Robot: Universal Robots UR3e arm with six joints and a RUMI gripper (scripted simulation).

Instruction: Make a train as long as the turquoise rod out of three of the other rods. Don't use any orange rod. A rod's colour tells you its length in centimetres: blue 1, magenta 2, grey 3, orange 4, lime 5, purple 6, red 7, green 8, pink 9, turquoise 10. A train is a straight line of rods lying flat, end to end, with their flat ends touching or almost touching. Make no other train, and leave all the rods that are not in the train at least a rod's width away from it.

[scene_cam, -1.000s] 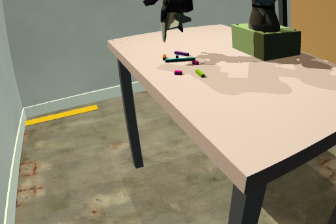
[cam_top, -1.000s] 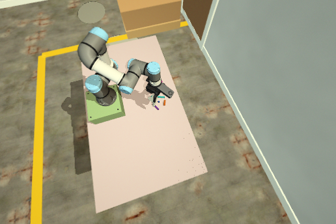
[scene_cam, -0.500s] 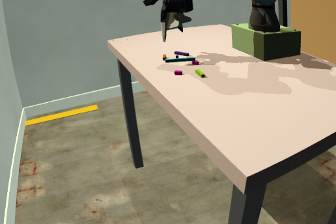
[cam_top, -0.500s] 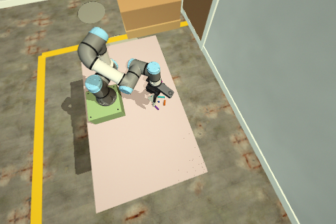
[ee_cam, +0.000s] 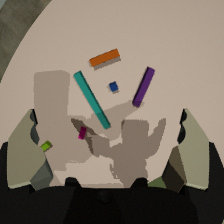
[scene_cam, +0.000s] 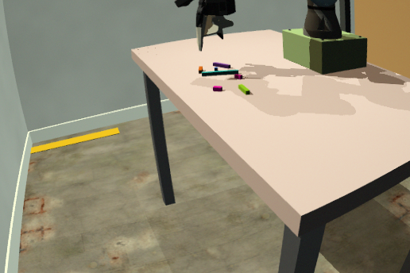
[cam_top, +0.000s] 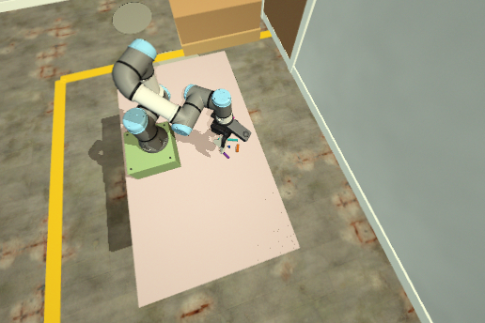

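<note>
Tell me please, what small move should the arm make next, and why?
Probably shift over the purple rod and descend, jaws aligned across its width. The gripper hangs open and empty, well above the table, and no train is begun. Purple with the two magenta rods equals the turquoise rod, and the purple rod lies apart from its neighbours, so it seems easy to grasp.

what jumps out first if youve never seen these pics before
The little scatter of coloured rods near the far edge of the pale pink table, with the long turquoise rod in its middle and the purple rod just beyond it. Above them hangs the black two-jaw gripper, open and holding nothing.
</note>
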